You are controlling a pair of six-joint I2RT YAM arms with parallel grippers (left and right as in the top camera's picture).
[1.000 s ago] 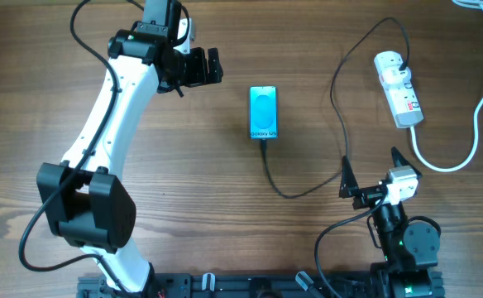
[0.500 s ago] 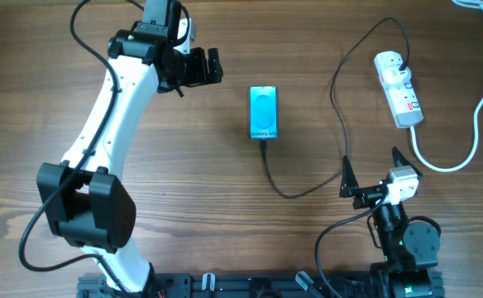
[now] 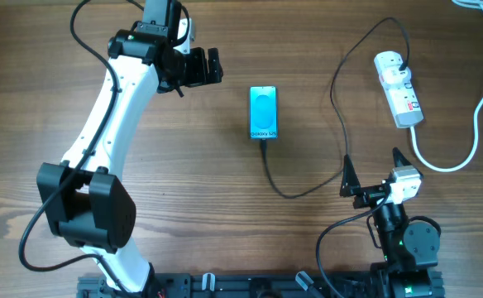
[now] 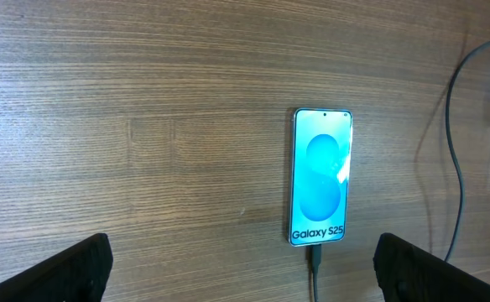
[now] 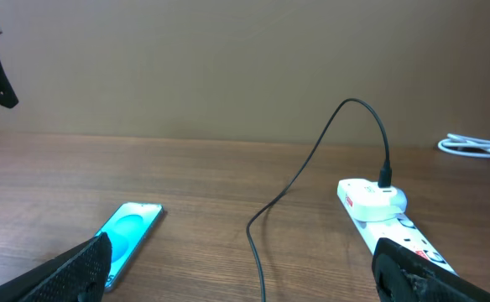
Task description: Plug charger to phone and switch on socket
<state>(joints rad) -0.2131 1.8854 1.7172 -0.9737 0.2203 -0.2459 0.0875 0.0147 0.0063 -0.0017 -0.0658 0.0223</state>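
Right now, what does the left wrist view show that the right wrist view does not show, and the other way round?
Only the left wrist view: the phone seen from above, its lettering readable, with the charger tip at its lettered end.
Only the right wrist view: the white adapter sitting on the socket, with the cable entering it, and a thick white cord behind.
Both: the phone, the black cable and the wooden table.

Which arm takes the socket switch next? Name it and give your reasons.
Right. The charger already meets the phone at its end, so the socket switch remains. The right gripper, open, is on the socket's side of the phone; the left gripper, also open, hovers on the opposite side, much farther away.
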